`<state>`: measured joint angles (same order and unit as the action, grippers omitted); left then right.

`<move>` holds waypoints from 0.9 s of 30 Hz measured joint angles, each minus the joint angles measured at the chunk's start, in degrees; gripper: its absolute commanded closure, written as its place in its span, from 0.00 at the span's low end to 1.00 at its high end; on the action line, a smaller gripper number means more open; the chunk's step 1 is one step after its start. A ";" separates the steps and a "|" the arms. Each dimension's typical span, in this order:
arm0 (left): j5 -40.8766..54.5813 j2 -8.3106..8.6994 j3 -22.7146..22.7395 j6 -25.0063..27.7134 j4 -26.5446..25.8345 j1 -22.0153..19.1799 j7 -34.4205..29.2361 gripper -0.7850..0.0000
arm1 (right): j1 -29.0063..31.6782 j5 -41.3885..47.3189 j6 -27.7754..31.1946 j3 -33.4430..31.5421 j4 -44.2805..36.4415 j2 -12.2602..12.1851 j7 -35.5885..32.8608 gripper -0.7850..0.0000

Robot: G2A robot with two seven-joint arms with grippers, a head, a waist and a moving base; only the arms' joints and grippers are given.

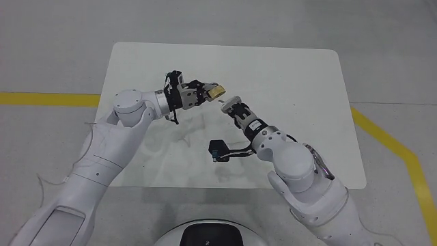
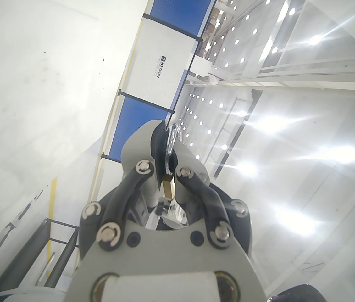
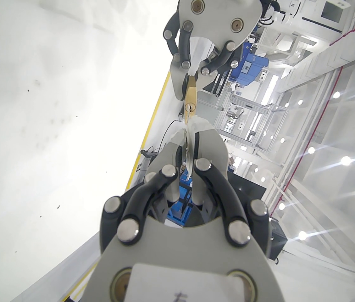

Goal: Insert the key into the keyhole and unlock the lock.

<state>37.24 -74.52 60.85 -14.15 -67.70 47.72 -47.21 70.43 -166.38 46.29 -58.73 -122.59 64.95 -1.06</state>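
Above the middle of the white table (image 1: 300, 75), my left gripper (image 1: 210, 90) is shut on a brass padlock (image 1: 216, 91). In the left wrist view the padlock's silver shackle (image 2: 173, 135) sits between the fingers, and its brass body (image 2: 168, 187) sticks out past the fingertips. My right gripper (image 1: 228, 104) is just in front of the padlock, shut on the key (image 3: 188, 150). In the right wrist view the key's tip (image 3: 186, 117) is just short of the keyhole (image 3: 190, 107) in the padlock's (image 3: 191, 92) end face. The left gripper (image 3: 190, 78) holds the padlock from the left side.
Both arms meet over the table's centre, lifted off its surface. A small black box with a cable (image 1: 218, 149) hangs by the right forearm. Yellow floor tape (image 1: 41, 99) runs past the table's left and right sides.
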 measured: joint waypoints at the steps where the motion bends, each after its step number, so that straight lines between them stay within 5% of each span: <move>1: 0.00 0.00 0.00 0.00 0.00 0.00 0.00 1.00 | 0.00 -0.01 0.00 0.00 0.00 0.00 0.00 1.00; 6: 3.28 -0.11 1.07 -0.32 -1.16 1.57 1.73 1.00 | 0.09 -0.26 0.01 -0.10 0.12 -0.01 -0.24 1.00; 15: 7.88 -0.85 -0.10 -8.04 -2.20 1.67 6.98 1.00 | 2.06 -3.93 1.31 1.75 -1.98 0.93 -11.40 1.00; 27: 8.09 -1.58 -1.85 -8.02 -1.67 0.82 8.39 1.00 | -0.33 -3.30 5.73 5.85 -0.98 3.09 -17.80 1.00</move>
<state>45.33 -76.10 59.00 -22.17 -69.37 48.54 -38.82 70.10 -169.68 52.02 -52.89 -123.57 68.04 -18.87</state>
